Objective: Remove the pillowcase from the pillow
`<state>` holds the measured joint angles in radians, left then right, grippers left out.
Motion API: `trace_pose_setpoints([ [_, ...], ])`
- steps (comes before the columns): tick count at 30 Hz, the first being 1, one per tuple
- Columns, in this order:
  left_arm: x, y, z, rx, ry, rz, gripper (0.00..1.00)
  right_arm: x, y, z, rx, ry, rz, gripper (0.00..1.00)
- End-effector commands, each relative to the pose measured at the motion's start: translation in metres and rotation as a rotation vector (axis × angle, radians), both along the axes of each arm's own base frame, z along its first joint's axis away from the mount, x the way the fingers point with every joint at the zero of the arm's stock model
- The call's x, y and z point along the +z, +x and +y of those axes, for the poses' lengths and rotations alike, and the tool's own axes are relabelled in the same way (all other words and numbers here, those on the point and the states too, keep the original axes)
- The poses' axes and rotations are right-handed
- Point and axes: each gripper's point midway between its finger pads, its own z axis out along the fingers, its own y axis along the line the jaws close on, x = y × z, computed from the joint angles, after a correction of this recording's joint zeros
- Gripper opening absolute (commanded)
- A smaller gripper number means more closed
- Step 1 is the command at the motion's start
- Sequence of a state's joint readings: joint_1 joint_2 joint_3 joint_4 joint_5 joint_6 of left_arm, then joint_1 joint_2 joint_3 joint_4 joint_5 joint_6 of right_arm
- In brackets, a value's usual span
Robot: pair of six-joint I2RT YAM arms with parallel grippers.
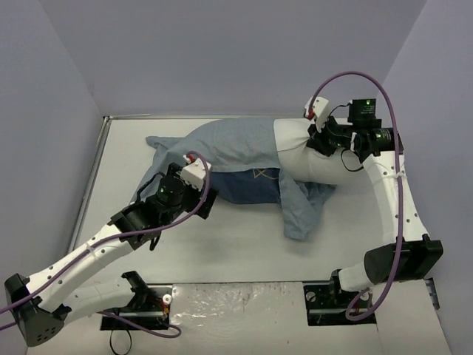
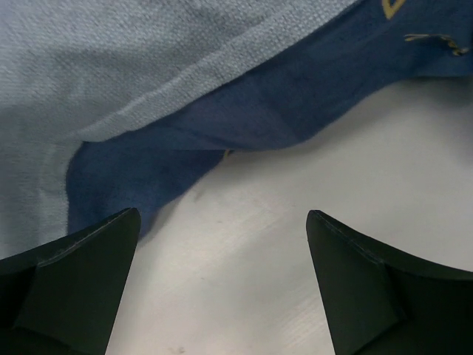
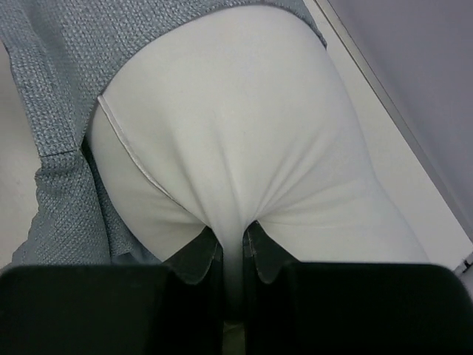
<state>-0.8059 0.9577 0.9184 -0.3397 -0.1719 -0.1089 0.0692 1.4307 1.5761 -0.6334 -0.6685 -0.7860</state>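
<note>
The blue pillowcase (image 1: 229, 144) lies across the middle of the table, lighter reverse up, with a darker patch (image 1: 255, 185) at its near side. The white pillow (image 1: 310, 151) sticks out of its right end. My right gripper (image 1: 323, 140) is shut on a pinched fold of the pillow (image 3: 236, 148), with pillowcase cloth (image 3: 59, 200) to its left. My left gripper (image 1: 207, 196) is open and empty, well above the bare table, just short of the pillowcase's dark blue edge (image 2: 244, 111); its fingers (image 2: 89, 259) straddle bare table.
The white table (image 1: 244, 251) is walled by pale lilac panels, with a raised edge at the left (image 1: 96, 170). A loose flap of pillowcase (image 1: 303, 211) hangs toward the near side. The arm bases (image 1: 148, 307) sit at the near edge.
</note>
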Motion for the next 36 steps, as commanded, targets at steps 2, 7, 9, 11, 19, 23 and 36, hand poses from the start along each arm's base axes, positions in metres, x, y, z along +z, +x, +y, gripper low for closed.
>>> trace_pose_setpoints([
  [2,0.045,0.028,0.036,0.138,0.156,-0.205,0.94,0.058,-0.006,0.029,0.088,0.227,-0.032,0.00],
  [7,0.044,0.064,0.070,0.240,0.113,-0.183,0.94,0.057,0.010,0.004,0.026,0.276,-0.002,0.00],
  [9,0.039,0.080,0.065,0.197,0.041,-0.139,0.94,0.052,0.017,-0.008,-0.005,0.277,0.010,0.00],
  [11,0.030,0.103,0.077,0.212,0.029,-0.089,0.94,0.044,0.021,-0.011,-0.013,0.267,0.021,0.00],
  [19,0.016,0.153,0.065,0.115,0.059,-0.058,0.94,0.019,0.029,-0.017,-0.037,0.244,0.068,0.00],
  [23,-0.014,0.157,0.042,-0.002,0.017,0.061,0.96,0.015,0.033,-0.019,-0.048,0.241,0.078,0.00],
  [36,0.060,0.148,0.174,0.479,-0.102,-0.101,0.02,0.026,0.060,-0.067,-0.182,0.229,0.038,0.00],
])
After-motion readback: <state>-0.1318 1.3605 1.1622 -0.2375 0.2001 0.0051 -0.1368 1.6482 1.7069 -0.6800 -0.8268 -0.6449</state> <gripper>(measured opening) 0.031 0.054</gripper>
